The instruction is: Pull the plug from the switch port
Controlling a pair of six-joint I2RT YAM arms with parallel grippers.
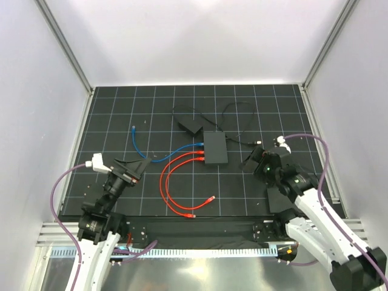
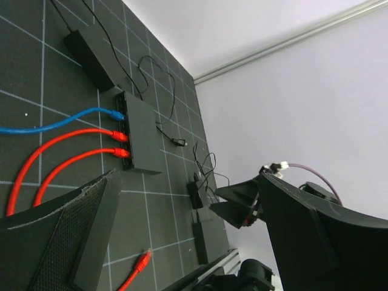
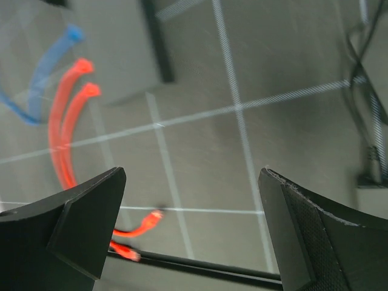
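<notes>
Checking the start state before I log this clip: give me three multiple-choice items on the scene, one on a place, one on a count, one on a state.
1. In the top view, on which side of the switch do the coloured cables enter?
A. right
B. left
C. far

2. How many red cables are plugged into it?
A. one
B. two
C. four

3. The blue cable, at its switch end, is:
A. pulled out and lying loose
B. held by an arm
C. seated in a port

Answers:
1 B, since all the coloured plugs sit along the switch's left edge in the top view.
2 B, since the left wrist view shows two red plugs in neighbouring ports beside the blue one.
3 C, since its plug is pushed into the port and nothing touches it.
</notes>
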